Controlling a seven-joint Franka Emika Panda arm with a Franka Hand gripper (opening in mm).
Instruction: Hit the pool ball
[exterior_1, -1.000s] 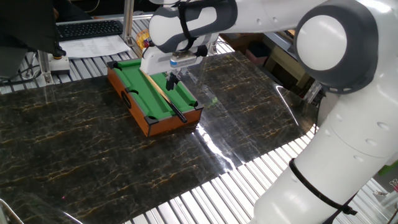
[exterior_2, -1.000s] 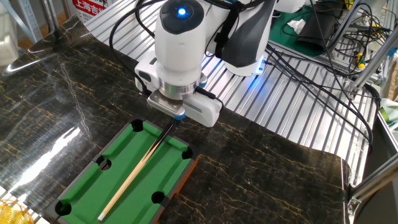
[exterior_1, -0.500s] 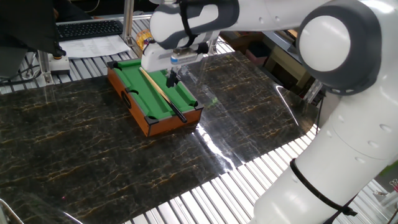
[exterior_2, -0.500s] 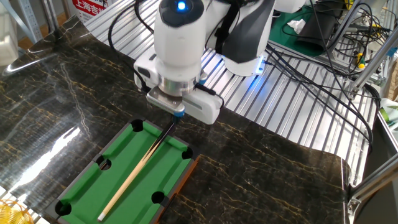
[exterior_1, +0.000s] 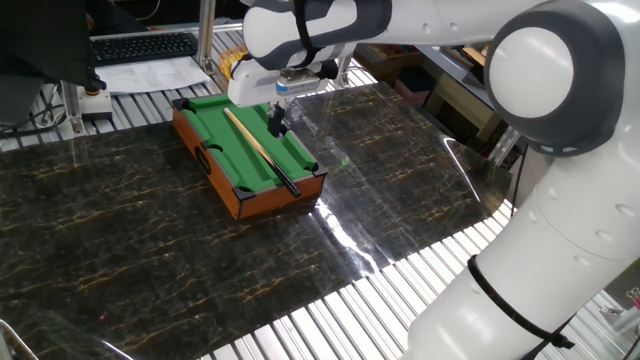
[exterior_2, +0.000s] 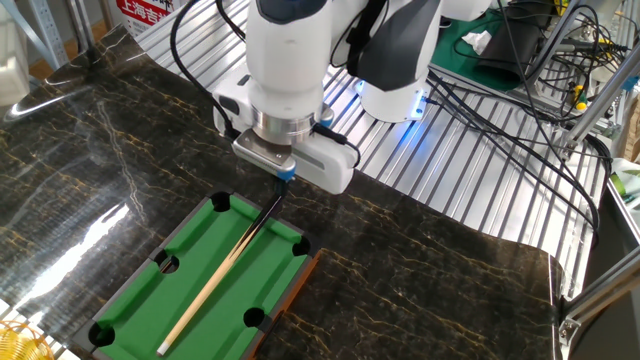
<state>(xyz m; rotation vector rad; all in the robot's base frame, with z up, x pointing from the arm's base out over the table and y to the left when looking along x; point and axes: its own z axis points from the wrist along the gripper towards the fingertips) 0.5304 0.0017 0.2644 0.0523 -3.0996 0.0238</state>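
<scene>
The miniature pool table (exterior_1: 215, 165) (exterior_2: 130, 300) has green felt and a wooden frame. On the felt lies a long thin cue stick (exterior_1: 255, 148) (exterior_2: 215, 285), with its dark end toward the robot. My gripper (exterior_1: 277, 122) (exterior_2: 283, 180) hangs just above the table's end, over the cue's dark tip. Its dark fingers look pressed together, with nothing seen between them. No pool ball shows on the felt in either view; it is hidden or out of view.
The pool table stands on a dark marble-patterned mat (exterior_1: 150, 250). A keyboard (exterior_1: 140, 45) and papers lie at the back. Ribbed metal table surface (exterior_2: 480, 190) and loose cables (exterior_2: 540, 110) lie near the robot base.
The gripper has risen a little straight up from the table's end. The cue stick and pool table have stayed where they were.
</scene>
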